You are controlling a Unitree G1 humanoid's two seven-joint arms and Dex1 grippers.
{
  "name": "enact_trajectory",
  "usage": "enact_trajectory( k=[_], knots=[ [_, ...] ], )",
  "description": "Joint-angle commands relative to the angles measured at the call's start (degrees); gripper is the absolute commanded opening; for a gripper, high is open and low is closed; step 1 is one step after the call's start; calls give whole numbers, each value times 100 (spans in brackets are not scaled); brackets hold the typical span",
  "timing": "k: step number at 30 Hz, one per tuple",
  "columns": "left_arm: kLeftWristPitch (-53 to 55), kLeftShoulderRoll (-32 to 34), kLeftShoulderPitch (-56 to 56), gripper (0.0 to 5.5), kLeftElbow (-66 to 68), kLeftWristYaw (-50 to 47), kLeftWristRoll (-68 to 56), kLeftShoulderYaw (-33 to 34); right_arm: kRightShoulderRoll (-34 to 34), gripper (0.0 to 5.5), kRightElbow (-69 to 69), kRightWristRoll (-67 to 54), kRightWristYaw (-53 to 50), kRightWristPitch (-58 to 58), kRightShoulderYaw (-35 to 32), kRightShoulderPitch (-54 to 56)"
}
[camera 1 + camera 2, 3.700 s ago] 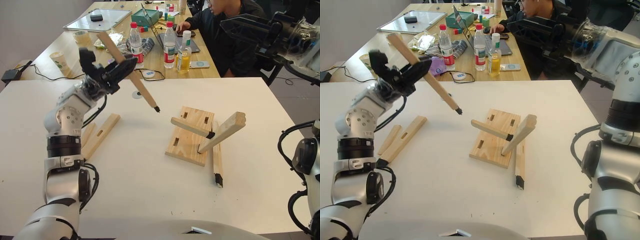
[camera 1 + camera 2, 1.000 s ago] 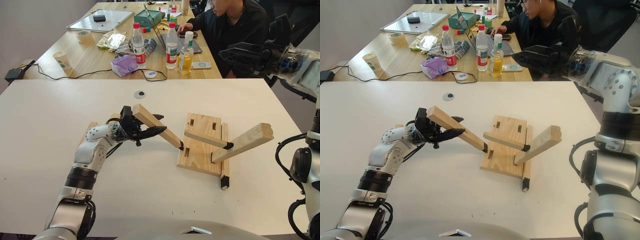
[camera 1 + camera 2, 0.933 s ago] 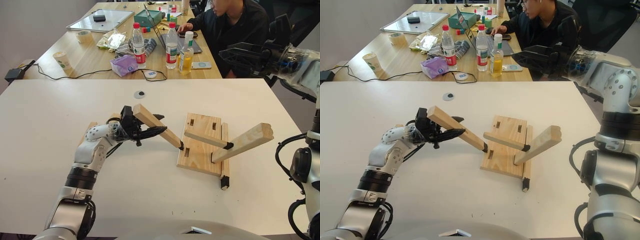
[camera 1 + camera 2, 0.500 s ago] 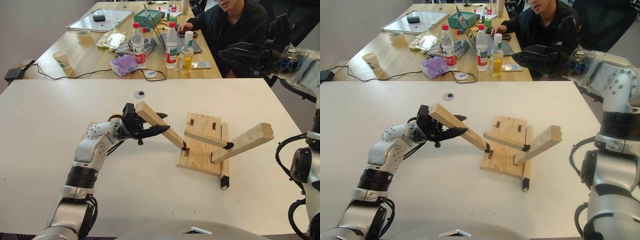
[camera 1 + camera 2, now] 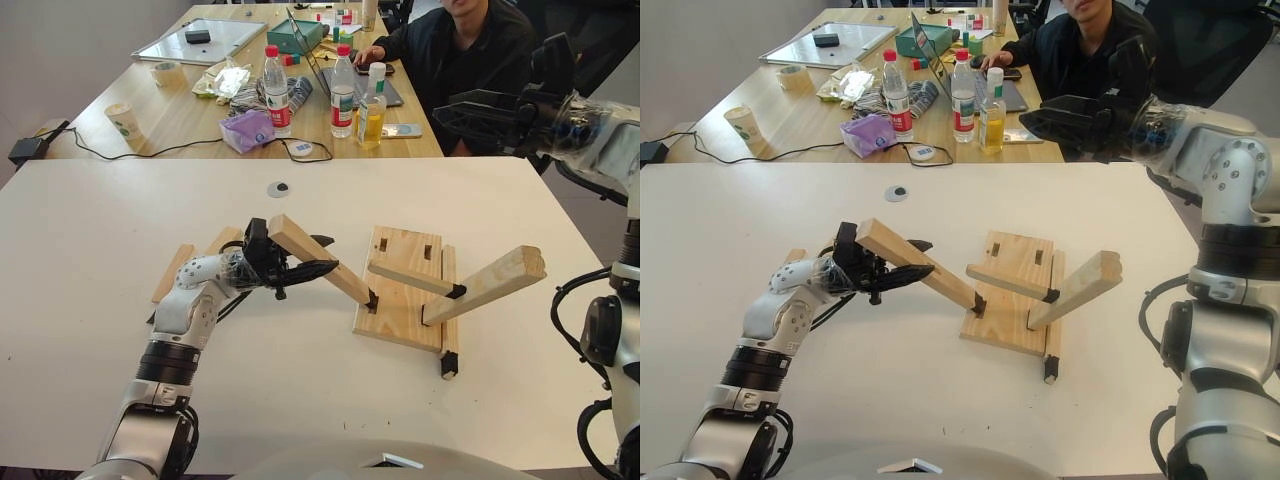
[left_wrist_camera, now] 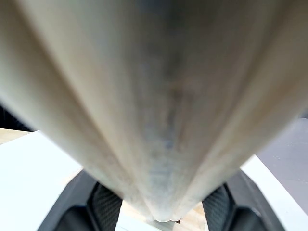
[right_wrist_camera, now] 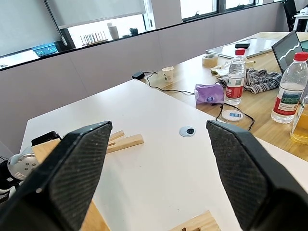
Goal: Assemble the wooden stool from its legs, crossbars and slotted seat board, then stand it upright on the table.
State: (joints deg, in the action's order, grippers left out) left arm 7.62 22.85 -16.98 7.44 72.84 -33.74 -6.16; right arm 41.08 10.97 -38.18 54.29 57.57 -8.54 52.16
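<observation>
The slotted seat board [image 5: 398,252] lies flat on the white table [image 5: 300,400], right of centre. A tilted leg [image 5: 487,284] rises from its right side, joined to a crossbar [image 5: 410,277]. Another wooden piece [image 5: 448,345] lies along the board's right edge. My left gripper [image 5: 308,268] is shut on a wooden leg [image 5: 325,265]; the leg slants down to the right, its dark tip at the board's near-left slot [image 5: 372,299]. That leg [image 6: 159,96] sits between the fingers [image 6: 103,209]. My right gripper [image 5: 480,105] hangs open, high at the far right, its fingers [image 7: 82,168] wide apart.
Two loose wooden pieces [image 5: 172,272] [image 5: 222,240] lie left of my left arm. A small white disc [image 5: 282,187] with a black spot sits on the table farther back. Behind is a second table [image 5: 140,100] with bottles, a laptop and clutter.
My left gripper has brought the leg down from high above the table, and its tip now sits at the board's near-left slot. The right gripper has stayed raised.
</observation>
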Motion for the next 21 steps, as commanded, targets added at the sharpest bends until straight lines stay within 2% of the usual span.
enact_trajectory(
  k=[1,4,7,16,21],
  knots=[
    [163,377,261,203,294,365,547,-415,18,362,2,59,13,-65,51,75],
    [361,420,342,203,191,386,388,-472,-1,362,38,64,33,-82,87,101],
    [124,408,327,203,350,368,527,-531,-17,362,82,82,69,-112,149,118],
    [-748,-183,-370,203,1589,-88,701,-340,-36,362,88,106,108,-199,217,79],
    [-552,43,-8,203,1272,319,712,-628,-3,362,77,106,106,-209,199,46]
  ],
)
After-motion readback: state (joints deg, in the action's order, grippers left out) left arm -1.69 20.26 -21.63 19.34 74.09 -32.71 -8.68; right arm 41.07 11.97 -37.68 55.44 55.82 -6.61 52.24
